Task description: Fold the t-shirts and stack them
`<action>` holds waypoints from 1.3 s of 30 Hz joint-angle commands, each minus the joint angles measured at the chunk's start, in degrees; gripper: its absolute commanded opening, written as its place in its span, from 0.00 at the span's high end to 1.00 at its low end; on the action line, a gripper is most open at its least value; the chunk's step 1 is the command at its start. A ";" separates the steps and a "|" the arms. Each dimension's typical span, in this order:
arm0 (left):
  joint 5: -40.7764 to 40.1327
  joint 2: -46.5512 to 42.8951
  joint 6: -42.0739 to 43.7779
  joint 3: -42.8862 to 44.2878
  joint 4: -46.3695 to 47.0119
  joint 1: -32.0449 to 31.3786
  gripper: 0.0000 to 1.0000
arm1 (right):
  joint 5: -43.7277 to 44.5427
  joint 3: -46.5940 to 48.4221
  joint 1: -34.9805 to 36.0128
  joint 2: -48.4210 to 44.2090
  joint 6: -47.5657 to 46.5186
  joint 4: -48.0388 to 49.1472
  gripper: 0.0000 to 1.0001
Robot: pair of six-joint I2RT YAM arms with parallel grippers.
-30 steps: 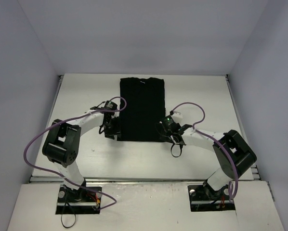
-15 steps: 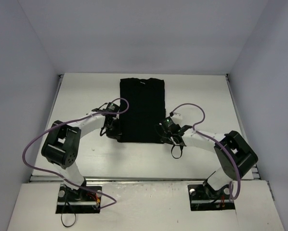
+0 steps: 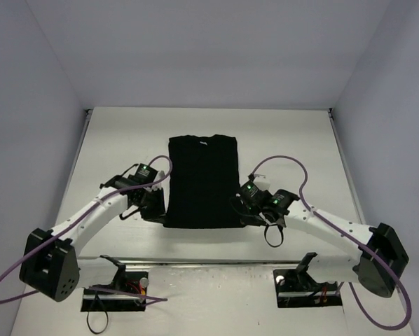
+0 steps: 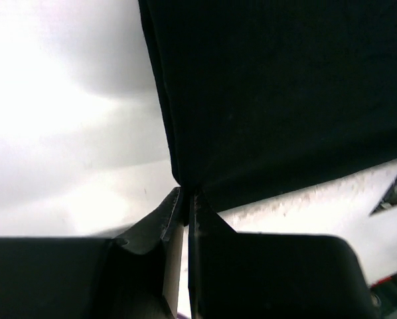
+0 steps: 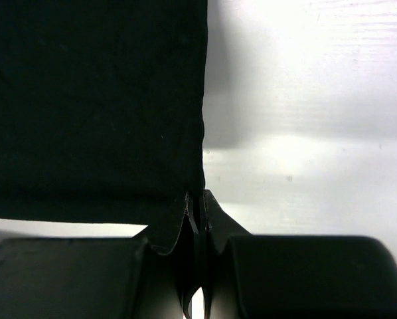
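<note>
I am looking down on a white table [image 3: 286,133] with pale walls on three sides. A plain black cloth t-shirt [image 3: 201,180] lies at the middle of the table. It is folded into a narrow upright rectangle with no sleeves showing, the collar at the far end and the hem nearest the arm bases.

The left arm reaches in from the lower left, and the left gripper [image 3: 160,214] sits at the near left corner of the shirt. In the left wrist view, that gripper [image 4: 185,197] has its two dark fingers pressed together, with the shirt [image 4: 285,100] corner pinched between the tips. The table [image 4: 66,119] shows bright to the left of the cloth.

The right arm reaches in from the lower right, and the right gripper [image 3: 239,217] sits at the near right corner. In the right wrist view, the gripper [image 5: 197,199] is likewise closed tight on the corner of the shirt [image 5: 92,100]. A soft shadow falls on the table [image 5: 305,133] just beside the cloth edge.

A purple cable [image 3: 283,159] loops above each forearm.
</note>
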 commanded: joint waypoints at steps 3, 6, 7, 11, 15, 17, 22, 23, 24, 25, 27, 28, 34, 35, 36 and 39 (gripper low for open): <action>-0.25 -3.58 0.90 10.04 -9.41 3.40 1.00 | 5.30 13.16 -1.23 -0.48 -3.23 -14.65 1.00; 0.01 -0.67 1.44 18.00 -9.45 5.47 1.00 | 5.64 21.24 -3.94 3.34 -6.48 -15.45 1.00; 0.02 0.63 1.73 20.12 -9.41 6.12 1.00 | 5.51 23.75 -4.97 4.51 -7.71 -15.52 1.00; -0.58 5.50 3.29 28.75 -9.38 8.13 1.00 | 4.35 31.93 -10.01 11.14 -14.28 -15.43 1.00; -1.12 10.84 4.48 35.47 -9.33 9.47 1.00 | 2.70 39.82 -14.13 17.39 -18.44 -15.43 1.00; -1.43 13.16 4.69 37.36 -9.30 9.71 1.00 | 2.16 43.04 -15.16 20.50 -20.29 -15.42 1.00; -1.99 18.39 5.15 41.61 -9.23 10.26 1.00 | 0.08 49.30 -16.93 26.40 -22.63 -15.36 1.00; -1.95 18.90 5.24 42.34 -9.23 10.53 1.00 | -0.20 50.26 -17.39 27.41 -22.91 -15.41 1.00; -1.96 19.47 5.29 43.27 -9.23 10.74 1.00 | -0.62 51.45 -17.94 28.15 -23.22 -15.43 1.00; -2.04 20.16 5.33 44.28 -9.23 10.95 1.00 | -1.10 52.88 -18.49 28.83 -23.53 -15.43 1.00; -2.16 21.44 5.46 46.22 -9.23 11.59 1.00 | -1.62 54.91 -19.13 30.27 -24.03 -15.43 1.00; -2.22 22.01 5.46 47.31 -9.23 11.84 1.00 | -1.90 55.60 -19.47 30.75 -24.31 -15.44 1.00; -2.68 25.78 4.98 52.79 -9.32 12.12 1.00 | -3.71 59.73 -21.61 33.43 -25.29 -15.52 1.00; -2.63 26.15 4.90 53.54 -9.32 12.14 1.00 | -3.95 60.33 -21.87 33.85 -25.39 -15.52 1.00; -2.63 26.52 4.79 54.07 -9.32 12.09 1.00 | -4.22 60.80 -22.19 34.22 -25.55 -15.52 1.00; -2.91 28.14 4.76 55.51 -9.28 12.14 1.00 | -4.68 61.99 -22.88 35.35 -26.11 -15.54 1.00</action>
